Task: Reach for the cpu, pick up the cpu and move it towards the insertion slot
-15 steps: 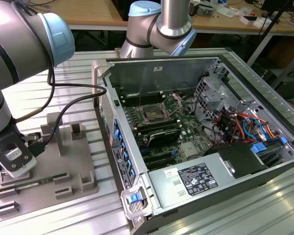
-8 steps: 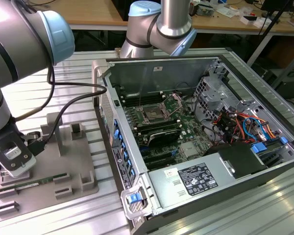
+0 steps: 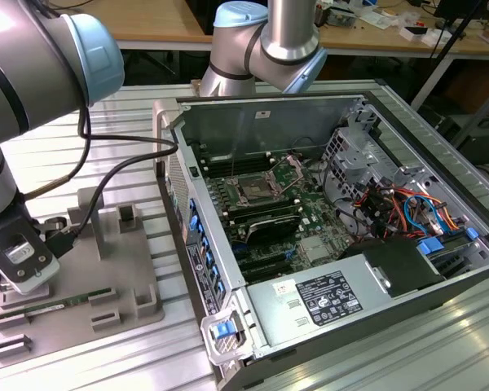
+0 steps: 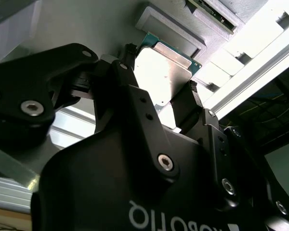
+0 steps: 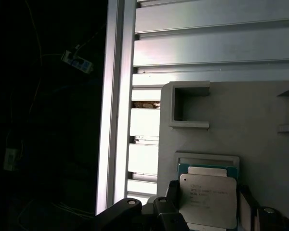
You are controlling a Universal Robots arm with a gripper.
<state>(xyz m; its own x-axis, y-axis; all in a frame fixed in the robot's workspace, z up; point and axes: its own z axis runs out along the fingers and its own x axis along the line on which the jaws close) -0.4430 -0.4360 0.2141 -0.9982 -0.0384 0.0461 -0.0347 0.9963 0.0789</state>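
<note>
The cpu (image 5: 208, 199) is a flat silvery square with a teal rim, lying in a raised grey nest on the fixture plate (image 5: 260, 120). My gripper (image 5: 207, 204) straddles it, with a black finger pressed against each of two opposite edges. In the second wrist view the cpu (image 4: 161, 72) sits between the fingers (image 4: 191, 94), and the gripper (image 4: 159, 72) is shut on it. In the exterior view the gripper (image 3: 23, 262) hangs low over the fixture plate (image 3: 122, 269) at that view's left. The insertion slot (image 3: 251, 191) is a metal-framed socket on the motherboard inside the open computer case (image 3: 253, 122).
A green memory stick (image 3: 53, 308) lies in a groove of the fixture plate, beside several raised grey blocks (image 3: 129, 218). The arm's black cable (image 3: 122, 163) loops toward the case wall. Drive cages and coloured cables (image 3: 407, 208) fill the case's far side. Ribbed aluminium table (image 3: 407, 342) surrounds everything.
</note>
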